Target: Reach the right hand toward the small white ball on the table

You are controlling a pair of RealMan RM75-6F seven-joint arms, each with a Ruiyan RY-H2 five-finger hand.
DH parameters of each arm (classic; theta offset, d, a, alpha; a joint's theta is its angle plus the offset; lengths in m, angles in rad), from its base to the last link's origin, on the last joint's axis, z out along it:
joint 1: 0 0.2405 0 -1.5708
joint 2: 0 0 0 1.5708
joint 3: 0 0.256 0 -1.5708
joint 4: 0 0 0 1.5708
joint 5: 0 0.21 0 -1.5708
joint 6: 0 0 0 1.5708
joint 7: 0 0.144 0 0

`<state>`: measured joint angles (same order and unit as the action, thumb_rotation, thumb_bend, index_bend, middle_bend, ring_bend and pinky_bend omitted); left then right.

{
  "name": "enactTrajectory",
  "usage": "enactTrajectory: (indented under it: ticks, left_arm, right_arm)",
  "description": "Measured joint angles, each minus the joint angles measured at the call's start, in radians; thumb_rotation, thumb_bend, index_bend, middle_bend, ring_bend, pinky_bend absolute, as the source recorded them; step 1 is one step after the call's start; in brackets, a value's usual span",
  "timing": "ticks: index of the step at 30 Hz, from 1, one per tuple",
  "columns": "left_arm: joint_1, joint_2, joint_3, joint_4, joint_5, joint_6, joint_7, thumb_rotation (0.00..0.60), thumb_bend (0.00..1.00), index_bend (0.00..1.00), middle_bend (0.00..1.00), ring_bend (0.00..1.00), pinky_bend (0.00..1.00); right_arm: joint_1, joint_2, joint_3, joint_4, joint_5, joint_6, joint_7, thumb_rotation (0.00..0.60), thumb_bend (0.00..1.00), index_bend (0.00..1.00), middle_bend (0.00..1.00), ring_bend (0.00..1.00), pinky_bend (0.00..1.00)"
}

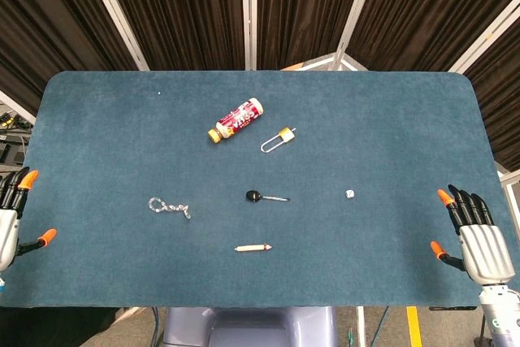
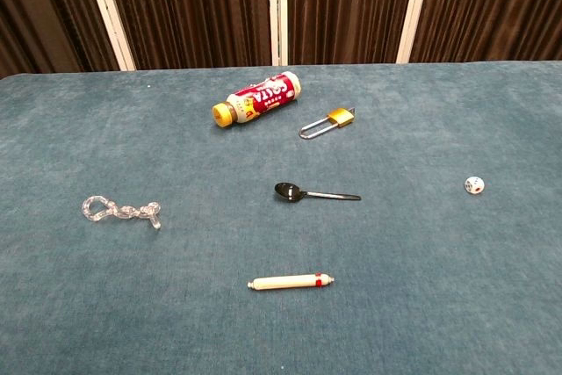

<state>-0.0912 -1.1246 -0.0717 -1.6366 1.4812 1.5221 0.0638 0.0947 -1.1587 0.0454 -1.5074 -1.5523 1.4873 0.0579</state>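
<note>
Left hand (image 1: 11, 219) sits at the table's (image 1: 97, 144) left edge, fingers spread, holding nothing. Moving right across the blue cloth: clear chain (image 1: 169, 206), red bottle (image 1: 236, 120) lying flat, white pen (image 1: 253, 247), black spoon (image 1: 265, 197), brass padlock (image 1: 279, 139). Small white ball (image 1: 349, 194) rests alone right of centre, dark specks on its surface, bare cloth all round. Right hand (image 1: 479, 237) at the right edge, well apart from the ball, fingers spread, holding nothing.
</note>
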Motion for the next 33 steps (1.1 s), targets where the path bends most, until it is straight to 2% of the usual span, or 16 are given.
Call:
enactTrajectory:
  ticks: [13, 18, 20, 25, 33]
  left_arm:
    - [0.0, 0.0, -0.002, 0.0, -0.003, 0.0, -0.003, 0.6, 0.12, 0.0, 0.0, 0.0, 0.0]
    - [0.001, 0.005, -0.01, 0.001, -0.014, 0.002, -0.022, 0.6, 0.12, 0.0, 0.0, 0.0, 0.0]
    - [0.001, 0.007, -0.013, 0.002, -0.019, 0.002, -0.031, 0.6, 0.12, 0.0, 0.0, 0.0, 0.0]
    - [-0.001, 0.012, -0.015, 0.004, -0.022, -0.005, -0.043, 0.6, 0.12, 0.0, 0.0, 0.0, 0.0]
    - [-0.004, 0.018, -0.021, 0.009, -0.036, -0.017, -0.068, 0.6, 0.12, 0.0, 0.0, 0.0, 0.0]
  right_arm:
    - [0.006, -0.006, 0.0, 0.002, -0.006, -0.005, -0.002, 0.6, 0.16, 0.08, 0.0, 0.0, 0.0]
    - [0.014, -0.009, 0.005, -0.015, -0.008, -0.007, 0.007, 0.6, 0.16, 0.15, 0.0, 0.0, 0.0]
    - [0.024, -0.011, 0.009, -0.028, -0.008, -0.019, 0.012, 0.6, 0.17, 0.21, 0.0, 0.0, 0.0]
    - [0.072, -0.024, 0.027, -0.059, 0.013, -0.098, 0.008, 0.6, 0.19, 0.34, 0.06, 0.0, 0.0]
    - [0.207, -0.113, 0.099, -0.082, 0.172, -0.308, -0.124, 0.6, 0.2, 0.35, 0.08, 0.0, 0.0]
